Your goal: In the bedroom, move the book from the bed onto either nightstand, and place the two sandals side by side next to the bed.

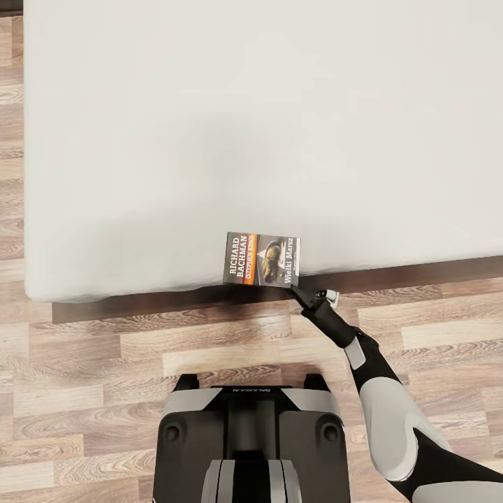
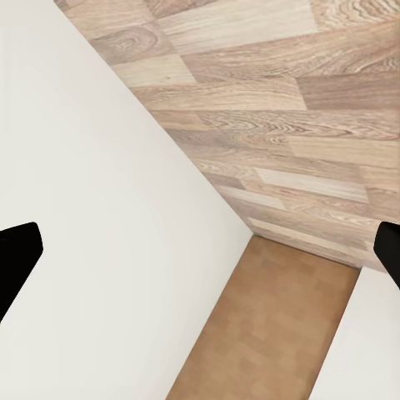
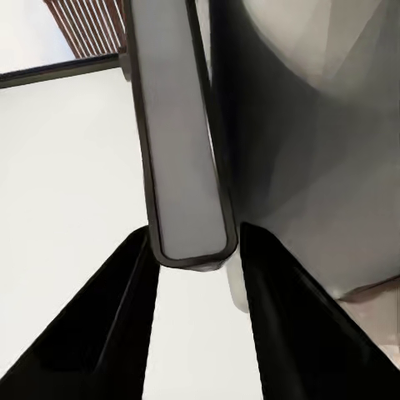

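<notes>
- The small thin paperback book with dark cover and orange band lay at the near edge of the off-white mattress of the dark-framed bed, overhanging slightly.
- It looked light, stiff and thin; its overhanging edge seemed the best hold.
- The right pincer clasped the book's corner.
- The left pincer hung released over the wood-plank floor.

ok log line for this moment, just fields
phase: grasping book | book: at near edge of bed, overhanging | right gripper: fingers either side of book corner | left gripper: open, over floor
</notes>
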Robot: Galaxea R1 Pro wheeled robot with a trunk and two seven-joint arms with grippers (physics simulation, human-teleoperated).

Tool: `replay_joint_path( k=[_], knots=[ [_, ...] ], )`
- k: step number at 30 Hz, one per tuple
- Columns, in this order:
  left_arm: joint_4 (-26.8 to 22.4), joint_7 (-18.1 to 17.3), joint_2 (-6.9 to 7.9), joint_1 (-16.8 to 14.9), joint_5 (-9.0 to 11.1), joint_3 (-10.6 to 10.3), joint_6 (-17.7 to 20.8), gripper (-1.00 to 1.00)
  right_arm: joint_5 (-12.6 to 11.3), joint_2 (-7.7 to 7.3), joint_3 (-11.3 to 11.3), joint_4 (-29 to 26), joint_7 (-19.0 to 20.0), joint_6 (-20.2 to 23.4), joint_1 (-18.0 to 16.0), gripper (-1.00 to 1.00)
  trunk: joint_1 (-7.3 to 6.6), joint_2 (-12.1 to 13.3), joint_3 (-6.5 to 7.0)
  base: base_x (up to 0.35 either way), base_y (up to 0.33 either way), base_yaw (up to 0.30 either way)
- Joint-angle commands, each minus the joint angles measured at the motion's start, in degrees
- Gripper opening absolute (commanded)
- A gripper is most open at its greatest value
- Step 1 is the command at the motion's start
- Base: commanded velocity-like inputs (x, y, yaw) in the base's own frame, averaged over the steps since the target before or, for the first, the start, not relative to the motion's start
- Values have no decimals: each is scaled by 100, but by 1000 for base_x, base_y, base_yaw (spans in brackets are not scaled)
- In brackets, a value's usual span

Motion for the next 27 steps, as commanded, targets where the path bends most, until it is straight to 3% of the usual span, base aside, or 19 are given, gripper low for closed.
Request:
replay_joint_path(
  k=[1, 27],
  knots=[
    [5, 11, 0, -1, 57, -49, -19, 100, 19, 6, -32, -4, 26, 88, -3, -100, 0, -2, -2, 0, 0, 0],
    [5, 15, 0, -1, 57, -49, -20, 100, 23, 6, -25, -4, 31, 91, -3, -100, 0, -2, -2, 0, 0, 0]
  ],
)
